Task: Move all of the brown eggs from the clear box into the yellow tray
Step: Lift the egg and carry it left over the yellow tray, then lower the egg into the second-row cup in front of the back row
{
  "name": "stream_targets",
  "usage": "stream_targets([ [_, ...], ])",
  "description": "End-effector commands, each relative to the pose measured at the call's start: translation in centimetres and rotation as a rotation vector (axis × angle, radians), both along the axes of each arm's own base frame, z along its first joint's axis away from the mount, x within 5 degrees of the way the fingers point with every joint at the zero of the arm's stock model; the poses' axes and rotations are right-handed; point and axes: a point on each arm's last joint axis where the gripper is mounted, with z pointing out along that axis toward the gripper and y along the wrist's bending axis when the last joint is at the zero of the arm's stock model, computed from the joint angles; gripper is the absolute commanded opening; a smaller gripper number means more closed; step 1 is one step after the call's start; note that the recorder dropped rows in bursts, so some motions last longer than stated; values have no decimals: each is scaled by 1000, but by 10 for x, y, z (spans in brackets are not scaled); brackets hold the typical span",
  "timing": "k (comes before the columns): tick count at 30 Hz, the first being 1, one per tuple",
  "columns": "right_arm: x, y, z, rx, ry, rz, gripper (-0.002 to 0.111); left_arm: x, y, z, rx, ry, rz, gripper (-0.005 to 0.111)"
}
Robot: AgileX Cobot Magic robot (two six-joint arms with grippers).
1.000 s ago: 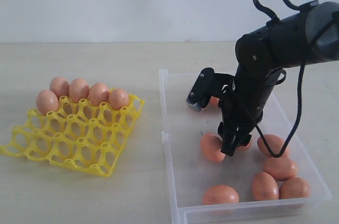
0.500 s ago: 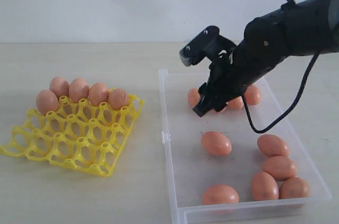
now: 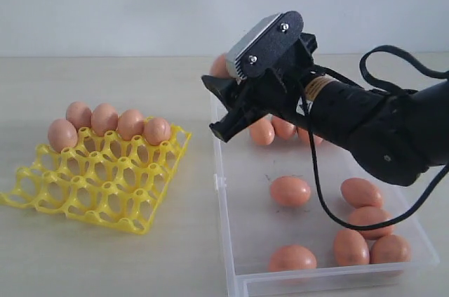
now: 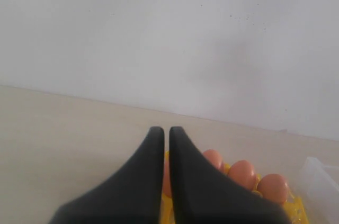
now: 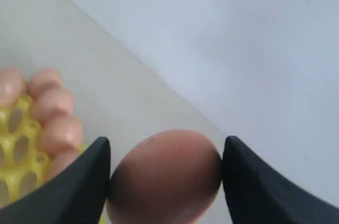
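Pale beige tabletop [image 3: 105, 262] runs back to a plain white wall [image 3: 105, 2]. Well to the left of the right pincer [image 5: 166, 142], and lower than it, sits the yellow tray [image 3: 91, 192], with four brown eggs [image 3: 105, 119] lined along its far row. A strip of table separates the tray from the clear box [image 3: 219, 170], whose left wall lies just below the pincer.

The left pincer [image 4: 165, 130] shows only in its own wrist view (fingers pressed almost together, a mere slit between them, nothing gripped). The tray's eggs lie beyond its tips.

The right pincer stands spread wide and clamps the held egg [image 5: 164, 181] by its sides, both fingers touching the shell. It hangs raised over the box's far left corner, tips pointing toward the tray.

Below and to the right of this pincer, six eggs lie loose on the box's scuffed floor. Three more rest near the far wall, partly hidden by the black arm [image 3: 379, 128]. The arm's looping cable [image 3: 393, 58] also crosses over the right side of the box.
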Motion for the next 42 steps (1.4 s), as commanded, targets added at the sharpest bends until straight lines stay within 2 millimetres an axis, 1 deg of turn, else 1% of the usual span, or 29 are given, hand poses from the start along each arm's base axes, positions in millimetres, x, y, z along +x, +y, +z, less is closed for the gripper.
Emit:
stream_targets([
  [1,-9,14,10,186,-156,182,0,0,0,2,-2,-6,-5,4],
  [3,-8,19,7,201,-171,229,0,0,0,2,-2,-6,-5,4],
  [6,-3,31,-1,185,-139,313,0,0,0,2,-2,-6,-5,4],
  [12,11,59,-16,164,-98,501,0,0,0,2,-2,-6,-5,4],
  [17,25,80,-24,125,-133,611,0,0,0,2,-2,-6,-5,4],
  [20,29,94,-32,83,-142,618,0,0,0,2,-2,-6,-5,4],
  [24,32,117,-48,-98,-166,594,0,0,0,2,-2,-6,-5,4],
  [27,35,133,-57,-158,-182,595,0,0,0,2,-2,-6,-5,4],
  [32,49,148,-66,-100,-161,593,0,0,0,2,-2,-6,-5,4],
  [37,57,158,-73,-57,-171,606,0,0,0,2,-2,-6,-5,4],
  [42,66,165,-84,-51,-177,609,0,0,0,2,-2,-6,-5,4],
])
